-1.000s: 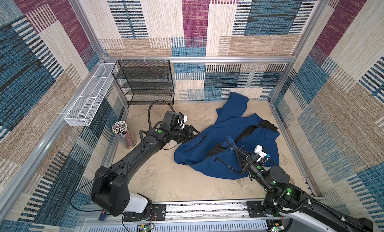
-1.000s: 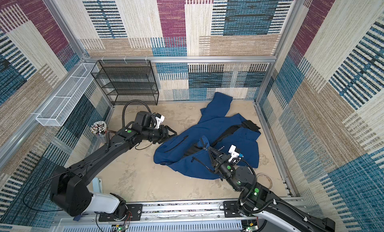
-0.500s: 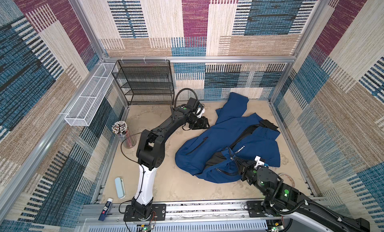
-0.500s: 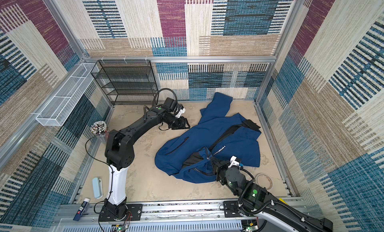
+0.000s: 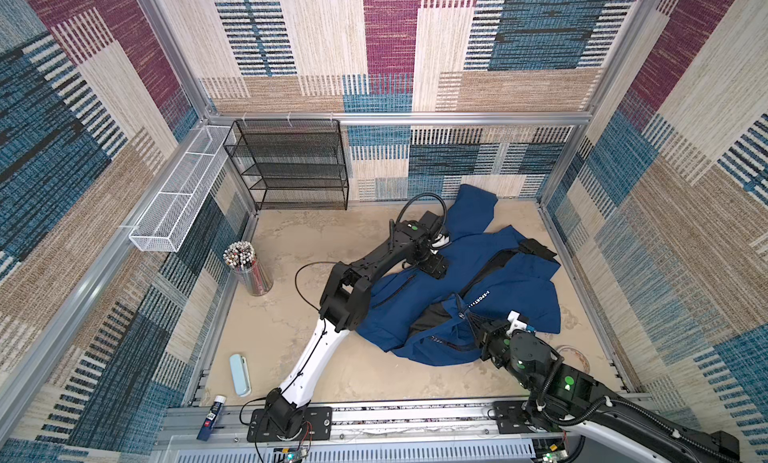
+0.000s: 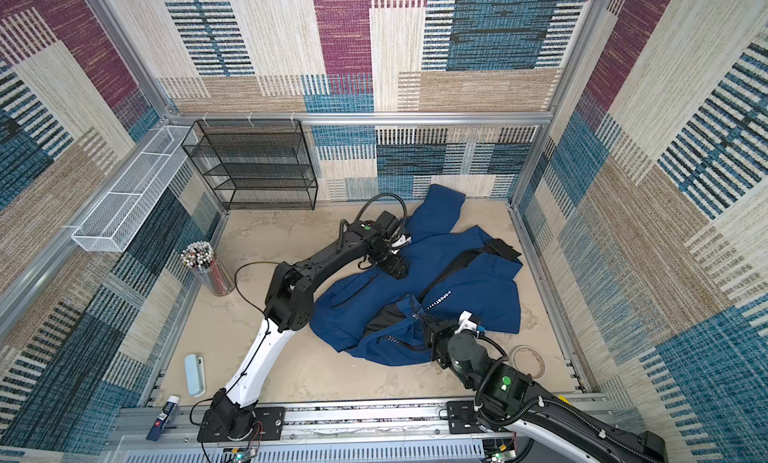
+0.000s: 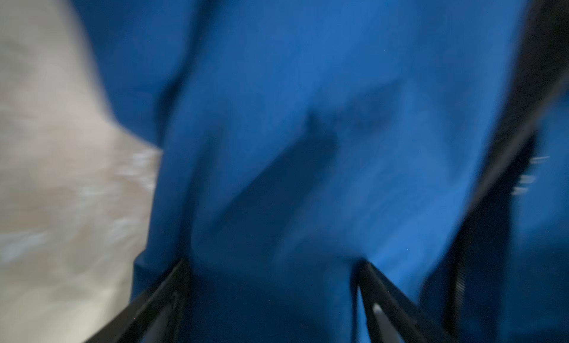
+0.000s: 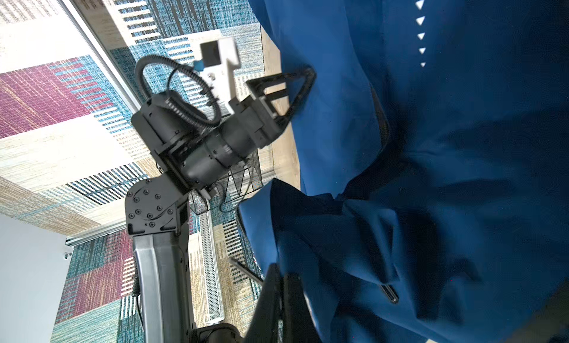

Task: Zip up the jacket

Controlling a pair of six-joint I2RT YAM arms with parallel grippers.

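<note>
Navy, soft, rumpled jacket (image 5: 519, 290): left jaws spread over it, right jaws clenching its fold.

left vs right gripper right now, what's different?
Left gripper is open; right gripper is shut, pinching a raised fold of the jacket. Left is over the jacket's far, sleeve side; right is at its near front opening. Both are black and at the jacket.

matt navy cloth jacket (image 5: 523, 290), black metal-mesh shelf (image 5: 291, 166), white wire basket (image 5: 178, 207); woven rough-textured wall panels (image 5: 390, 45)
</note>
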